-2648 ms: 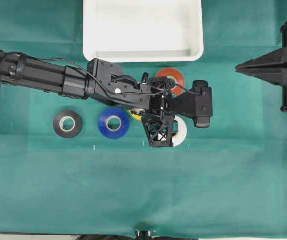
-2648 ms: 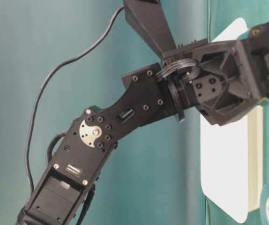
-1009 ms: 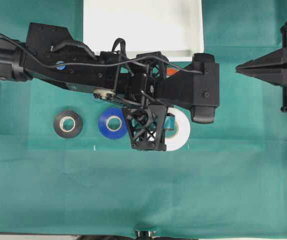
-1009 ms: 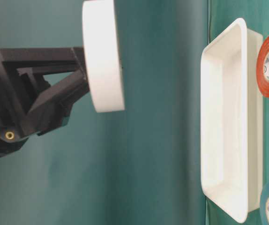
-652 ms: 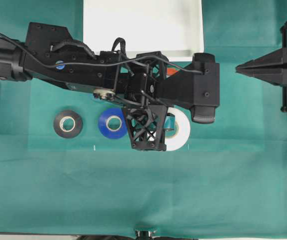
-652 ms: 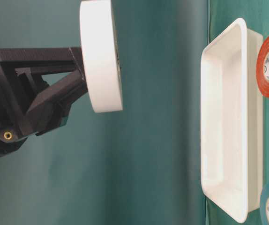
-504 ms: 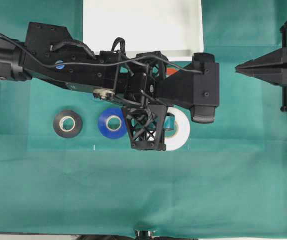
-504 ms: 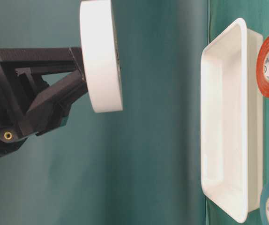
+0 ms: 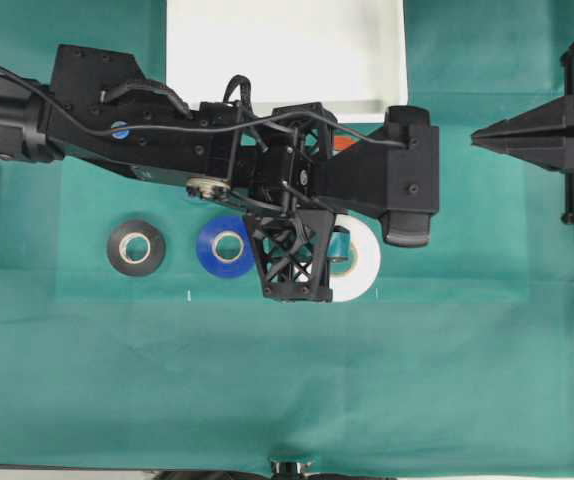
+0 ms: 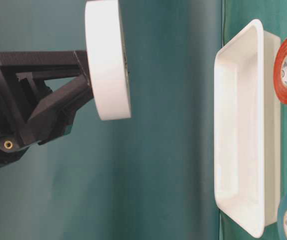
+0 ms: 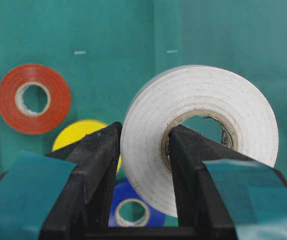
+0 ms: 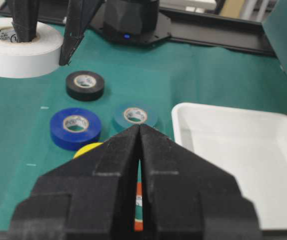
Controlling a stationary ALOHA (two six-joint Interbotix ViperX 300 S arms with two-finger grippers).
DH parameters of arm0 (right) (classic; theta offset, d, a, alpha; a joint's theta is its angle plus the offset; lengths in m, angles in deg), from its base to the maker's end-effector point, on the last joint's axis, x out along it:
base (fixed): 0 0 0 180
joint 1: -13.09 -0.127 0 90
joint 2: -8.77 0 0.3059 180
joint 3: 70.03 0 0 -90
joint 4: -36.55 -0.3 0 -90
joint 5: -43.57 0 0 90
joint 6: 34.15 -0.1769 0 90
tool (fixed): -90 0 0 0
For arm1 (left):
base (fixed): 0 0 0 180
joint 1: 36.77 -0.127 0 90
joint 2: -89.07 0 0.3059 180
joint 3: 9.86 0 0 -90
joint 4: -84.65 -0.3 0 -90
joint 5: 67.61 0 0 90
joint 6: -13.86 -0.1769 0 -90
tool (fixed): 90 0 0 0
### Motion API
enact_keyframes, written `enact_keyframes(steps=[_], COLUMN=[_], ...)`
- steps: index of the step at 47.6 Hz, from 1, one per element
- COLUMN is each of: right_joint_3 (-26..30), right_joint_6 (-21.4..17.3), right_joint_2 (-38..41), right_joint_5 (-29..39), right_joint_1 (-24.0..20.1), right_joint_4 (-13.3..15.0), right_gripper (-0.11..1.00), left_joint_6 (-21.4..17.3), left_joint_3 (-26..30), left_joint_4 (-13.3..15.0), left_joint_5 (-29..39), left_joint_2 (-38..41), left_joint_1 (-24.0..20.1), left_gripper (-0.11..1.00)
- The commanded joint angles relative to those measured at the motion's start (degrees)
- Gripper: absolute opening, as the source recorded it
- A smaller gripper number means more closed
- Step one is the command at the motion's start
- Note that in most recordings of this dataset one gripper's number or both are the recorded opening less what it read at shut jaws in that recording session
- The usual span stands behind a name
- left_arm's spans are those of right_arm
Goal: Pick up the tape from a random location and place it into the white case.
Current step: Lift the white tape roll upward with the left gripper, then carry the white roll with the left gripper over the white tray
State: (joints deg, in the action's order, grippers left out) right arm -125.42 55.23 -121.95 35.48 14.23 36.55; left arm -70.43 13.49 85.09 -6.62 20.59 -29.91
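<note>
My left gripper point(image 9: 319, 268) is shut on the tape point(image 9: 364, 262), a white roll with a pale core. One finger stands in the core and the other presses the outer wall point(image 11: 148, 145). The tape point(image 10: 108, 60) hangs flat, well above the cloth, on the near side of the white case point(image 9: 287, 50). The case point(image 10: 243, 125) holds nothing. My left gripper point(image 11: 144, 132) hides part of the roll from overhead. At the right edge my right gripper point(image 9: 477, 135) hovers shut and holds nothing, its jaws point(image 12: 140, 129) meeting at the tips.
A black roll point(image 9: 135, 248) and a blue roll point(image 9: 227, 245) lie on the green cloth left of the held tape. An orange-red roll point(image 11: 33, 98), a yellow roll point(image 11: 78, 132) and a teal roll point(image 12: 135, 116) lie under the left arm, close to the case's near rim.
Since the earliest frames the left gripper has lifted the white roll off the cloth. Over the last second nothing has visibly moved.
</note>
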Motion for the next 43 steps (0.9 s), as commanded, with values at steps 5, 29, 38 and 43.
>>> enact_keyframes(steps=[5,29,38,43], right_joint_3=[1.14,1.14,1.14,1.14], right_joint_6=[-0.18,-0.18,-0.18,-0.18], right_joint_2=[0.18,0.18,0.18,0.18], right_joint_5=[-0.26,-0.26,-0.26,-0.26], right_joint_1=[0.00,-0.09,-0.09,-0.09], right_joint_4=[-0.09,-0.18,-0.18,-0.18], right_gripper=[0.00,0.00,0.00,0.00], left_joint_6=[0.09,-0.18,-0.26,-0.26], left_joint_3=[1.32,-0.35,-2.11,-3.08], left_joint_4=[-0.09,-0.35,-0.35,-0.35], left_joint_5=[-0.26,-0.26,-0.26,-0.26], left_joint_2=[-2.64,-3.69,-4.83,-5.36], left_joint_1=[0.18,-3.87,-7.91,-10.20], left_gripper=[0.27,0.27,0.27,0.27])
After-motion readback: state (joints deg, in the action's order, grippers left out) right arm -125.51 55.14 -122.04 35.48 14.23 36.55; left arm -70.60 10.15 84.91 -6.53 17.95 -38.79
